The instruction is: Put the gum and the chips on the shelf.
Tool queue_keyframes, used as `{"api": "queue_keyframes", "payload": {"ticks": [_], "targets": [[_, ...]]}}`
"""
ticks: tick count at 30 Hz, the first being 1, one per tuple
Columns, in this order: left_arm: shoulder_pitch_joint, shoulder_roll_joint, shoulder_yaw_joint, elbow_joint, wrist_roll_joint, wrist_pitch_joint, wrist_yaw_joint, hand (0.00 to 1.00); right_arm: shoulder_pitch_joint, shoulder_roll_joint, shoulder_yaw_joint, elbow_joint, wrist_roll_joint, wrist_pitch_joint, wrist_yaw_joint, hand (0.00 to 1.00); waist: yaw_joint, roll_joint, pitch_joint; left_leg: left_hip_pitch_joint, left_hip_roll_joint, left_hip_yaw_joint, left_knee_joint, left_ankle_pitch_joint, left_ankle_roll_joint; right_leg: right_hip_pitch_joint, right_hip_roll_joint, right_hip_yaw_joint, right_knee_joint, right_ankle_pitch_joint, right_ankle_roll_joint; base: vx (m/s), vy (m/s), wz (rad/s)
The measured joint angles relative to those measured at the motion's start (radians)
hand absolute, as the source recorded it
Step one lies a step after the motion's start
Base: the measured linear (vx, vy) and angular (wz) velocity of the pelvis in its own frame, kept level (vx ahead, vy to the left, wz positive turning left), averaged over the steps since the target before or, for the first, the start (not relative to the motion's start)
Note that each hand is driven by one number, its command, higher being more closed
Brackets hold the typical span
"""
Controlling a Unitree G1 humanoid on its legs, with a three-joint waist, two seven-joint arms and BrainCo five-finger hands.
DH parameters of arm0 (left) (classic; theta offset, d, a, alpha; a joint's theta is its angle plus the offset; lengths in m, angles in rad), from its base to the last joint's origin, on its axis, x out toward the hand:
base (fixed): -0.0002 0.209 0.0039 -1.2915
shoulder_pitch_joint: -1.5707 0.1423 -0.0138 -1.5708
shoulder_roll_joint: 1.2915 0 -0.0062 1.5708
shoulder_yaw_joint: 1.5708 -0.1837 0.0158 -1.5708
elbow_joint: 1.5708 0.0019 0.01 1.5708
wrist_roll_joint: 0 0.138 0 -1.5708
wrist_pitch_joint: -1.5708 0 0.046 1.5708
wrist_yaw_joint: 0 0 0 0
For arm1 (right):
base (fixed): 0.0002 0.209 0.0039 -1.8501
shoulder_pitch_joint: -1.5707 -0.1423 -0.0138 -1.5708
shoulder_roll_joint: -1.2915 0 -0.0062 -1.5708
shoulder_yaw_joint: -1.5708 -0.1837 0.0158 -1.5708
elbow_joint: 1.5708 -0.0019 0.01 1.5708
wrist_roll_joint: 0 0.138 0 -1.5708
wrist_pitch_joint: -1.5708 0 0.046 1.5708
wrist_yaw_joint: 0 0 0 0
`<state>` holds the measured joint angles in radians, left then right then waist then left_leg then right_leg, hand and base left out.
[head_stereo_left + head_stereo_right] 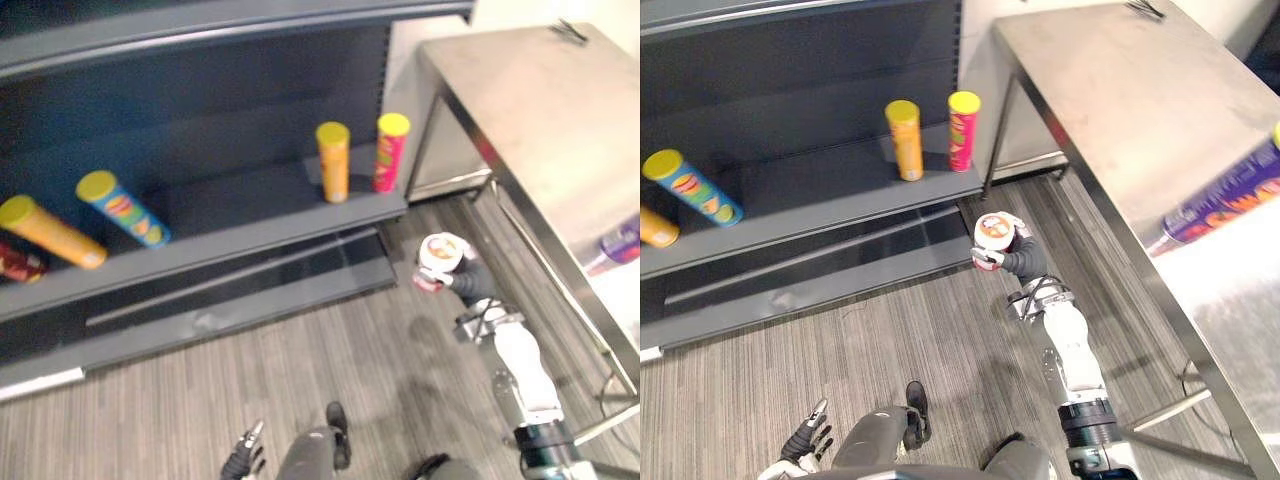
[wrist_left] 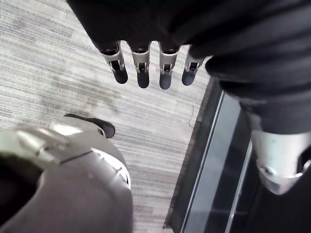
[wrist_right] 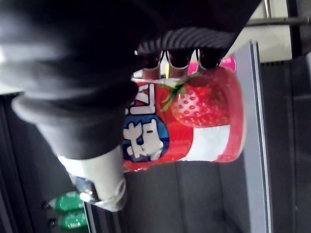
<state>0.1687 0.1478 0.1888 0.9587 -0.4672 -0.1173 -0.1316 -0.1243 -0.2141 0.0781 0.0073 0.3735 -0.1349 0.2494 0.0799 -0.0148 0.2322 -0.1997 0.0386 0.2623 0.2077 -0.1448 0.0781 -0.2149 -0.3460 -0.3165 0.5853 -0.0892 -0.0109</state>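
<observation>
Dark fingertips [image 3: 180, 59] of the right hand [image 1: 1018, 256] curl over one side of a gum tub [image 3: 194, 121], and the thumb presses the opposite side, so the tub is clamped round its wall. The tub is red with a strawberry picture and a white lid that faces up toward the head camera. It is held in the air over the floor, just off the right front corner of the grey shelf [image 1: 260, 215].

The tub looks small, light and stiff. Its glossy wrap is probably slippery, so a hold round the middle of the wall seems safer than one on the lid, which could pop off.

On the shelf board near its right end, an orange chips can [image 1: 333, 160] and a pink chips can [image 1: 390, 152] stand upright, close together. Toward the left end, a blue chips can [image 1: 125, 208] and another orange can [image 1: 50, 232] stand upright.

A purple chips can [image 1: 1230, 195] stands upright on the steel table [image 1: 1110, 100]. It is likely a light tube that rolls easily, with brittle contents, and is best gripped mid-body.

The left hand [image 2: 141, 73] hangs low over the floor with its fingers straight, apart and empty.
</observation>
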Motion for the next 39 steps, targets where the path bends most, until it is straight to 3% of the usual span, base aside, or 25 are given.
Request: {"api": "queue_keyframes", "payload": {"ticks": [2,6,7,10,13,17,23,28,30,32,34,36,39], "targets": [[-0.006,0.014,-0.002,0.02,0.003,-0.011,0.009,0.0,0.04,0.009,0.009,-0.022,0.034,0.0,0.004,1.0,-0.016,-0.012,0.008,0.031,-0.029,-0.056,-0.022,0.009,-0.003,-0.007,0.077,0.139,-0.046,-0.041,0.049,0.12,0.039,1.28],[-0.016,0.021,-0.007,0.037,0.007,-0.011,0.021,0.0,0.089,0.028,0.01,-0.071,0.092,-0.001,0.023,1.0,-0.025,-0.05,0.006,0.056,-0.085,-0.136,-0.021,0.014,0.003,-0.039,0.128,0.168,-0.147,-0.043,0.056,0.16,-0.012,0.89],[-0.02,0.019,-0.03,0.037,0.006,-0.011,0.02,0.0,0.09,0.031,0.009,-0.076,0.107,-0.001,0.022,1.0,-0.028,-0.051,0.007,0.048,-0.089,-0.14,0.005,0.004,-0.013,-0.039,0.141,0.168,-0.219,-0.027,0.077,0.16,-0.056,0.57],[-0.02,0.016,-0.034,0.039,0.0,-0.011,0.02,0.0,0.087,0.041,0.008,-0.075,0.106,-0.001,0.021,1.0,-0.033,-0.056,0.01,0.044,-0.085,-0.134,0.043,-0.017,-0.045,0.008,0.146,0.169,-0.314,0.029,0.103,0.13,-0.106,0.35],[-0.019,0.008,-0.034,0.043,0.0,-0.01,0.018,0.0,0.077,0.052,-0.004,-0.08,0.107,-0.005,0.02,1.0,-0.035,-0.054,0.009,0.044,-0.042,-0.134,0.036,-0.034,-0.07,0.034,0.197,0.168,-0.379,0.029,0.102,0.08,-0.156,-0.09],[-0.025,-0.001,-0.033,0.067,0.011,-0.01,0.012,0.0,0.115,0.056,-0.055,-0.083,0.107,-0.007,0.02,1.0,-0.051,-0.048,0.007,0.067,-0.019,-0.136,-0.017,-0.02,-0.084,0.051,0.226,0.162,-0.413,0.027,0.096,0.05,-0.142,-0.05],[-0.033,-0.002,-0.033,0.076,0.052,-0.009,0.01,0.0,0.165,0.057,-0.078,-0.092,0.107,-0.007,0.02,1.0,-0.066,-0.036,0.002,0.11,-0.02,-0.149,-0.108,0.025,-0.092,0.061,0.233,0.152,-0.423,0.018,0.083,0.05,-0.042,0.06],[-0.06,-0.006,-0.036,0.074,0.062,-0.009,0.013,0.0,0.185,0.057,-0.08,-0.097,0.107,-0.007,0.02,1.0,-0.083,-0.029,0.003,0.102,-0.028,-0.171,-0.066,0.009,-0.103,0.033,0.212,0.132,-0.304,-0.07,0.07,0.04,-0.035,0.22],[-0.064,-0.009,-0.038,0.07,0.077,-0.01,0.013,0.0,0.209,0.057,-0.08,-0.105,0.107,-0.008,0.02,1.0,-0.086,-0.023,0.006,0.054,-0.017,-0.162,0.076,-0.032,-0.105,0.039,0.206,0.117,-0.25,-0.117,0.064,0.01,-0.066,0.34],[-0.066,-0.008,-0.043,0.06,0.076,-0.01,0.008,0.0,0.236,0.056,-0.088,-0.114,0.108,-0.009,0.018,1.0,-0.095,-0.014,0.013,-0.03,0.007,-0.133,0.327,-0.031,-0.107,0.084,0.188,0.089,-0.206,-0.177,0.045,0.0,-0.087,0.43],[-0.072,-0.007,-0.051,0.057,0.076,-0.01,0.007,0.0,0.235,0.058,-0.101,-0.117,0.108,-0.012,0.01,1.0,-0.097,-0.018,0.024,-0.085,0.035,-0.118,0.445,-0.032,-0.104,0.11,0.175,0.077,-0.195,-0.198,0.036,0.01,-0.014,0.12],[-0.076,0.006,-0.076,0.058,0.076,-0.009,0.006,0.0,0.233,0.058,-0.112,-0.116,0.109,-0.025,-0.004,1.0,-0.1,-0.011,0.025,-0.127,0.092,-0.103,0.394,-0.051,-0.106,0.111,0.164,0.081,-0.195,-0.206,0.038,0.06,0.029,0.02],[-0.072,0.009,-0.081,0.057,0.042,-0.009,0.004,0.0,0.225,0.053,-0.116,-0.114,0.109,-0.027,-0.022,1.0,-0.103,-0.01,0.024,-0.147,0.129,-0.162,0.16,0.007,-0.154,0.103,0.134,0.109,-0.196,-0.222,0.064,0.14,0.126,-0.09]]}}
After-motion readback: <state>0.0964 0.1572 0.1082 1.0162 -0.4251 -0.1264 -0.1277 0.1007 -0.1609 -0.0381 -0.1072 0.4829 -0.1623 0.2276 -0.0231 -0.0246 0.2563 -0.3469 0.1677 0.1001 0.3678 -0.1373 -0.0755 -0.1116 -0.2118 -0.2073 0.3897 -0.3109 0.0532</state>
